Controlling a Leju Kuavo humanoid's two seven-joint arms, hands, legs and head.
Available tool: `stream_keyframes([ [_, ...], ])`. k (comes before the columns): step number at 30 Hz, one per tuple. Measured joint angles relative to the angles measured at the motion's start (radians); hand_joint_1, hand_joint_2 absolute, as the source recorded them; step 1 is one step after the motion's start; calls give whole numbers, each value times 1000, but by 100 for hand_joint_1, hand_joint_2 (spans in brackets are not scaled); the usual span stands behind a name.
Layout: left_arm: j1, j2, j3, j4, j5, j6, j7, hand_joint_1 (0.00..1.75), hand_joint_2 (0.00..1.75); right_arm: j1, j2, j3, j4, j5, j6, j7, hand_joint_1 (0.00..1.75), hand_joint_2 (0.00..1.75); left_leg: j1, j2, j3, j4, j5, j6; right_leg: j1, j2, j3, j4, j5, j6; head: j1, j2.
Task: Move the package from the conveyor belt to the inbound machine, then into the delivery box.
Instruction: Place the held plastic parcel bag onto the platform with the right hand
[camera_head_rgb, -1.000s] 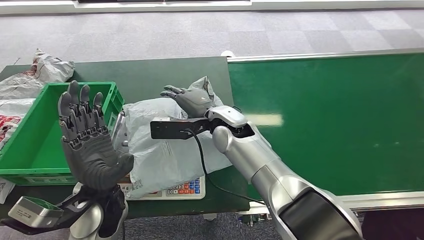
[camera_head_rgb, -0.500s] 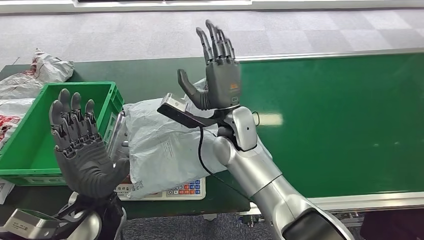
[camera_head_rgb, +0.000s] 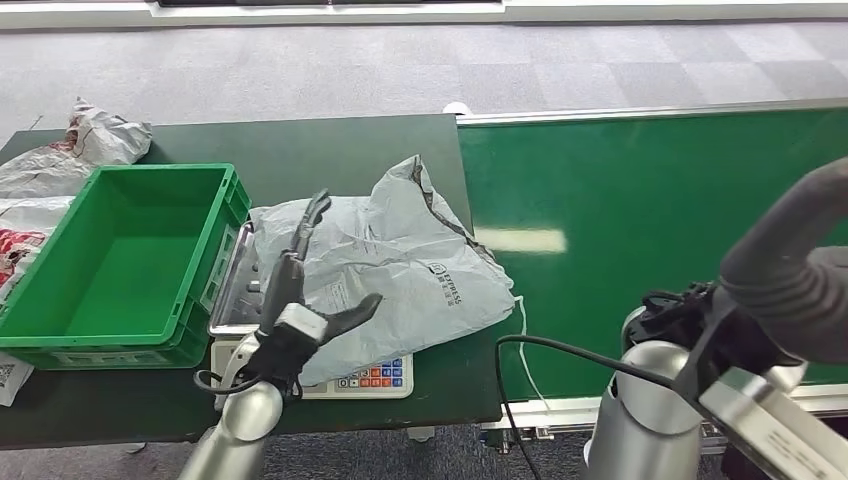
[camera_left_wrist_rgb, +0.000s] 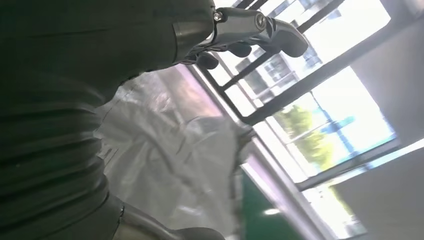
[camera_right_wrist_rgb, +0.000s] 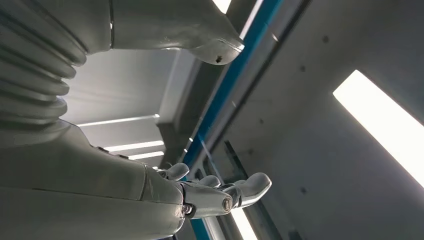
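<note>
Since the earlier frames the right arm has swung off the package and back toward the robot's body, its right hand (camera_right_wrist_rgb: 200, 197) now pointing at the ceiling, fingers apart and empty, while the left hand (camera_head_rgb: 300, 300) has dropped from its raised pose to the package's near-left edge. From largest to smallest: the belt (camera_head_rgb: 680, 230) lies bare green; the bench (camera_head_rgb: 300, 150) carries the green box (camera_head_rgb: 60, 345) and the scale (camera_head_rgb: 372, 378); the grey package (camera_head_rgb: 400, 270) sprawls over the scale, just beside the box. The left hand stays spread, fingers on or just over the bag, thumb above it, gripping nothing. The risks, I judge: slack film could slip from a shallow pinch, or a drag could snag the box rim or shove the scale.
</note>
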Motion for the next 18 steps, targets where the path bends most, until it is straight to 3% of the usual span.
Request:
stream_keyframes([
  [2,-60,-7,-31,140,-211,23,79,0,175,10,-2,0,-39,-5,1,2,0,175,0,1,0,0,0,0,0,1,0,0,1,0,0,0],
  [4,-107,-19,-54,263,-318,45,106,0,175,16,-4,0,-61,-13,1,0,0,175,1,3,0,0,0,0,-1,3,0,0,2,0,0,0],
  [10,-176,-38,-75,443,-340,57,116,0,175,28,-9,0,-96,-17,3,-4,0,175,1,5,0,0,0,0,-1,6,-1,1,2,0,0,0],
  [18,-204,-48,-87,521,-353,67,121,0,175,37,-12,0,-110,-17,3,-4,0,175,1,5,0,0,0,0,-1,6,-1,1,2,0,0,0],
])
